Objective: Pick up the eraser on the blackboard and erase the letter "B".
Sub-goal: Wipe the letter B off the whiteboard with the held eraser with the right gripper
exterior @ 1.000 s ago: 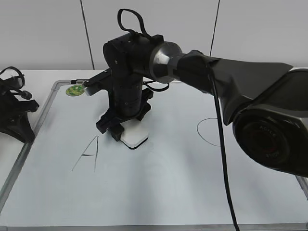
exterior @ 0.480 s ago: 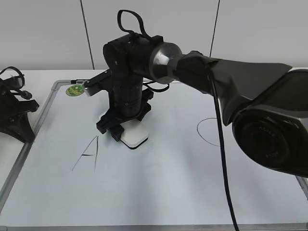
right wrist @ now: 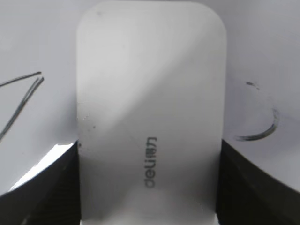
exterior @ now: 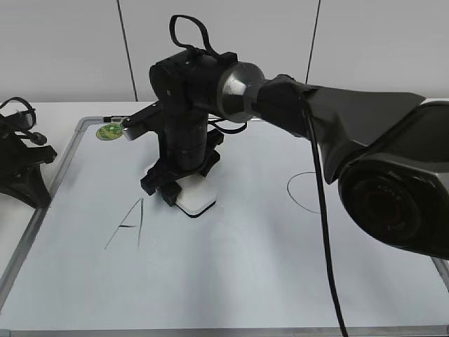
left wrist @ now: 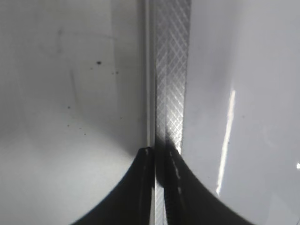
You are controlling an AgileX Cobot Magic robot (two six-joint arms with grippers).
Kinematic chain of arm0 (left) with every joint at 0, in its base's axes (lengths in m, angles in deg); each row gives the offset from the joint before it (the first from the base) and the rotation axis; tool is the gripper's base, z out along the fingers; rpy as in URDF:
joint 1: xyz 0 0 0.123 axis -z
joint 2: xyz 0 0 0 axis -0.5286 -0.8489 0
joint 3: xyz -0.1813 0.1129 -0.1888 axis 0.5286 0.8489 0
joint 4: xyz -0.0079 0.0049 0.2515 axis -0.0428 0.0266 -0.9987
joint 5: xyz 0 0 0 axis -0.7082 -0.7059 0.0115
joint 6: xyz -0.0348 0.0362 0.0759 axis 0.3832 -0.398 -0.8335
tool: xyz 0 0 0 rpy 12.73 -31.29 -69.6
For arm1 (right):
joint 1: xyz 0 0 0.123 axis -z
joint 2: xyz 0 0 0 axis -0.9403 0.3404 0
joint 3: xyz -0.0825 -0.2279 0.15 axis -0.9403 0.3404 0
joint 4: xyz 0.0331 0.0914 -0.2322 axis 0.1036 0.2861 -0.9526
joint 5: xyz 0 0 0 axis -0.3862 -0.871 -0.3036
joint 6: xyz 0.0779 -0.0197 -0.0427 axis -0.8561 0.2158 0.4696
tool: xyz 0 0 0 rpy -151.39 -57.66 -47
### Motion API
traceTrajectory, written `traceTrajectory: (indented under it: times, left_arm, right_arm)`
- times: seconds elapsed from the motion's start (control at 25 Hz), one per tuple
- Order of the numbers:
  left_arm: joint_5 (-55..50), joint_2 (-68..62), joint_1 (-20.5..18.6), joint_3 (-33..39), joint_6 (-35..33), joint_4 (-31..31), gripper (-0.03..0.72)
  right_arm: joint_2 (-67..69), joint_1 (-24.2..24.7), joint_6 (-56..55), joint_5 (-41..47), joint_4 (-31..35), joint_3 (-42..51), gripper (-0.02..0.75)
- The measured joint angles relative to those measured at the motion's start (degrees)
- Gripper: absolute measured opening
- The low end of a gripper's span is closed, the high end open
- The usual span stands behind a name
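Observation:
The blackboard (exterior: 59, 168) is a white board with a silver frame. My right gripper (exterior: 184, 193) reaches across to its left middle and is shut on the eraser (exterior: 196, 199), a white rounded block pressed flat on the board. In the right wrist view the eraser (right wrist: 149, 93) fills the middle between my dark fingers (right wrist: 253, 187). Of the letter "B" I see only a small curved black trace (right wrist: 262, 126) right of the eraser. My left gripper (exterior: 24, 168) rests off the board's left edge, its jaws together (left wrist: 157, 157) over the frame.
A black letter "A" (exterior: 130, 223) is just left of the eraser, with its strokes in the right wrist view (right wrist: 21, 101). Part of a "C" (exterior: 300, 193) shows behind the right arm. A round green sticker (exterior: 107, 131) sits at the board's far left corner.

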Motion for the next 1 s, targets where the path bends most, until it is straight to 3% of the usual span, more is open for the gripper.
traceTrajectory:
  times: [1.0]
  left_arm:
    - [0.3,0.0,0.0,0.0,0.0,0.0,0.029]
  right_arm:
    - [0.0,5.3,-2.3,0.3,-1.2,0.0,0.526]
